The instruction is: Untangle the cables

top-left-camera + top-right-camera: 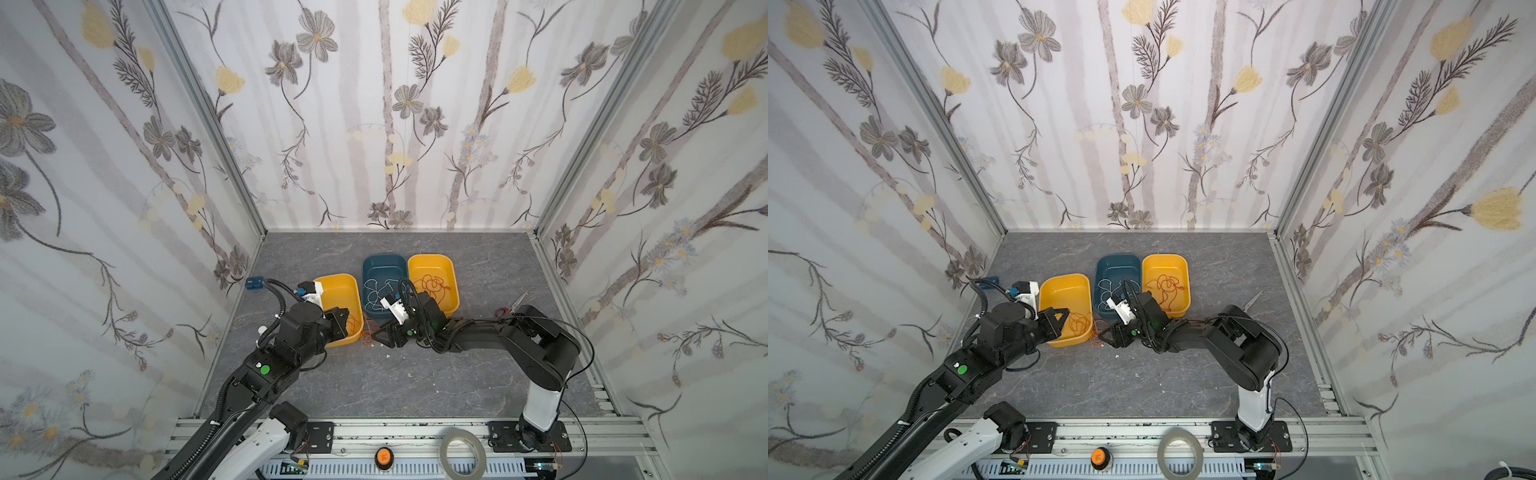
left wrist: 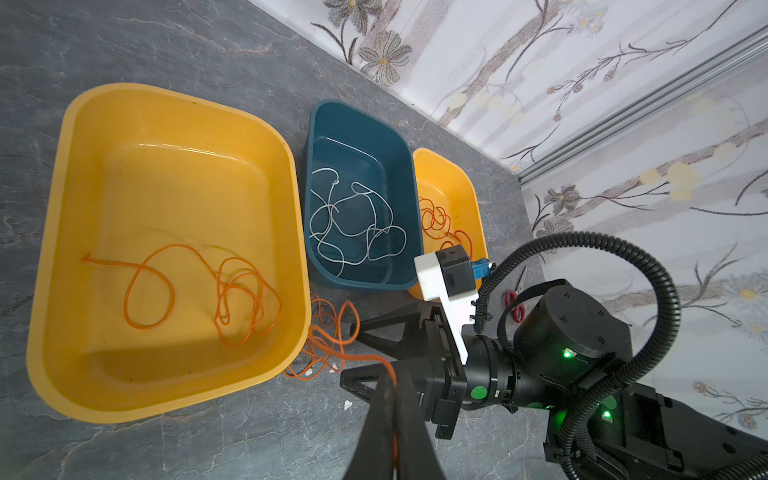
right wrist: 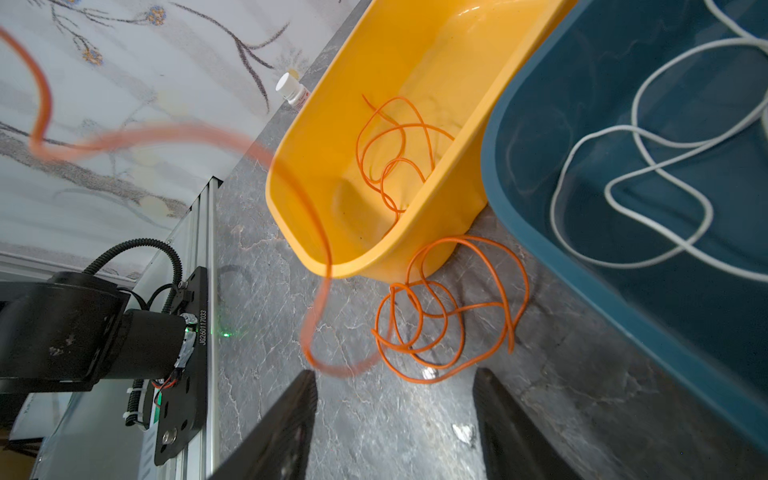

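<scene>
The grey table (image 1: 415,382) holds a left yellow tray (image 1: 336,291), a blue tray (image 1: 384,266) and a right yellow tray (image 1: 430,262). The right gripper (image 3: 395,399), jaws apart, hovers near an orange tangle (image 3: 419,316) that lies on the table just beside the left yellow tray. The left gripper (image 2: 388,382), jaws together, pinches an orange strand (image 2: 370,360) that runs from the tangle. A white cable (image 2: 357,224) lies in the blue tray.

floral walls (image 1: 395,124), grey marble floor (image 1: 415,382), alu frame (image 1: 207,112)

on the desk (image 1: 415,386) the middle tray (image 1: 384,268) stood beside the right tray (image 1: 430,264), the left tray (image 1: 338,295) nearer the front, cables (image 1: 434,289) in all three. a tangle (image 1: 367,334) lay right of the left tray.
</scene>
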